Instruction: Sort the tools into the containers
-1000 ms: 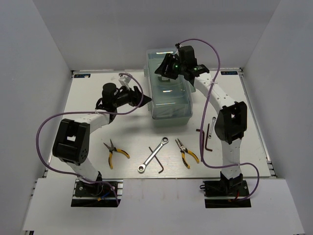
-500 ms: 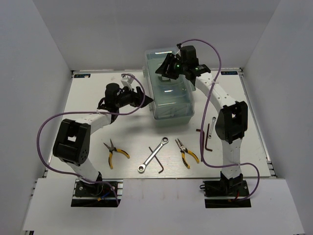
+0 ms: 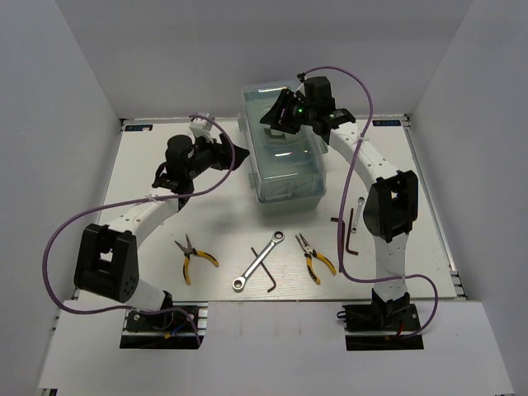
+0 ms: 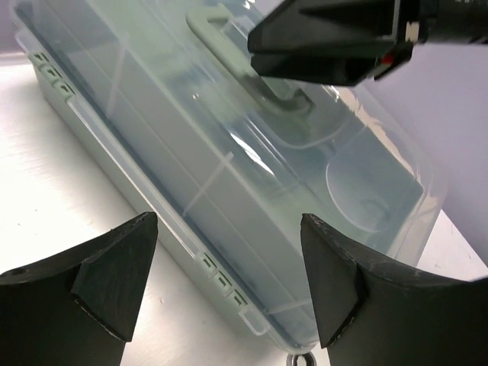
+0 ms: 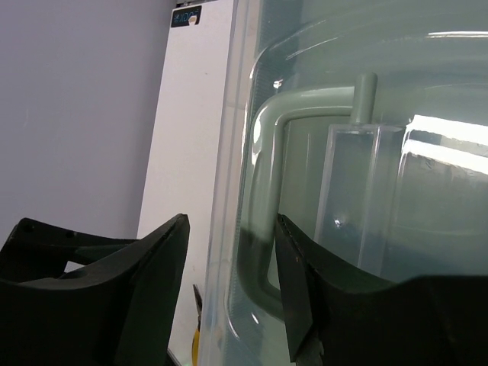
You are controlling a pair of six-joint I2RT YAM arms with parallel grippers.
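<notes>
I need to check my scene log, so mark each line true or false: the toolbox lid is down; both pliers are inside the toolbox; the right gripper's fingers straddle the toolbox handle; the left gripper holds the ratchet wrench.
1. The toolbox lid is down. True.
2. Both pliers are inside the toolbox. False: the left pliers and the right pliers lie on the table, near the arm bases.
3. The right gripper has its fingers either side of the handle. True.
4. The left gripper holds the ratchet wrench. False: it is open and empty beside the toolbox; the wrench lies on the table.
</notes>
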